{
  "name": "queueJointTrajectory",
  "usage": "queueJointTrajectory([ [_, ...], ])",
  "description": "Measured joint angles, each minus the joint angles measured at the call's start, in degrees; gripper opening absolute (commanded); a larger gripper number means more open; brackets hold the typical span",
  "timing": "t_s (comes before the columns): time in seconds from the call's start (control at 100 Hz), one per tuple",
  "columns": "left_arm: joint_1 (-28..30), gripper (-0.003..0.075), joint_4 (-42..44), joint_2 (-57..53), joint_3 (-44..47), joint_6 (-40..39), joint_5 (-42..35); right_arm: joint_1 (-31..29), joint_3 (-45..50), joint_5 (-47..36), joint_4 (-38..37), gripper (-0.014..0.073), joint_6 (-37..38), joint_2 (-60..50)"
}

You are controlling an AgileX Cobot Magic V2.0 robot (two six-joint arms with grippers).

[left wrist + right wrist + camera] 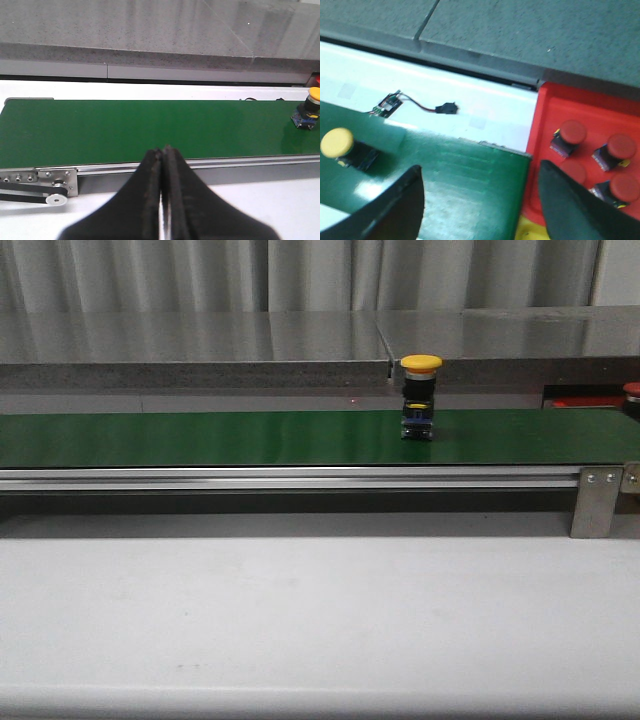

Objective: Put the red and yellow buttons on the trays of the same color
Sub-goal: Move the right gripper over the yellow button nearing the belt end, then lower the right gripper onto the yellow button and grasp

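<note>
Left hand (162,200) shut, right hand (480,200) open above green belt (200,438)

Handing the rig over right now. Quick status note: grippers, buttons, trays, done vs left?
Left gripper: shut, empty, hanging before the green belt.
Right gripper: open, empty, over the belt's end beside the red tray.
Yellow button: upright on the belt, right of centre, not gripped.
Red buttons: at least four already in the red tray.
Yellow tray: only a sliver shows below the red tray; contents not visible.
Done: the visible reds are sorted.
Left: pick the yellow button off the belt and set it on the yellow tray, probably with the right arm, which is nearer.
</note>
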Motion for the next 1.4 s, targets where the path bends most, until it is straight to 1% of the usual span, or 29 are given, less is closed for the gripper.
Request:
queueJointTrajectory([
  [0.17, 0.00, -0.0019, 0.00, 0.00, 0.00, 0.00, 0.00, 3.25, 11.88, -4.55, 0.00, 0.0496, -1.95, -4.51],
  [0.34, 0.00, -0.0019, 0.00, 0.00, 0.00, 0.00, 0.00, 6.10, 19.19, -8.33, 0.00, 0.0587, -3.76, -5.20],
  [0.4, 0.00, -0.0019, 0.00, 0.00, 0.00, 0.00, 0.00, 7.23, 20.39, -9.22, 0.00, 0.0598, -4.15, -5.20],
  [0.54, 0.00, -0.0019, 0.00, 0.00, 0.00, 0.00, 0.00, 9.90, 20.65, -11.19, 0.00, 0.0598, -4.74, -3.98],
  [0.82, 0.00, -0.0019, 0.00, 0.00, 0.00, 0.00, 0.00, 14.34, 20.65, -13.12, 0.07, 0.0598, -5.71, 1.79],
  [1.11, 0.00, -0.0019, 0.00, 0.00, 0.00, 0.00, 0.00, 15.40, 19.91, -16.94, 0.41, 0.0598, -7.59, 7.34],
  [1.4, 0.00, -0.0019, 0.00, 0.00, 0.00, 0.00, 0.00, 15.44, 12.87, -17.57, 1.07, 0.0592, -7.80, 13.58],
])
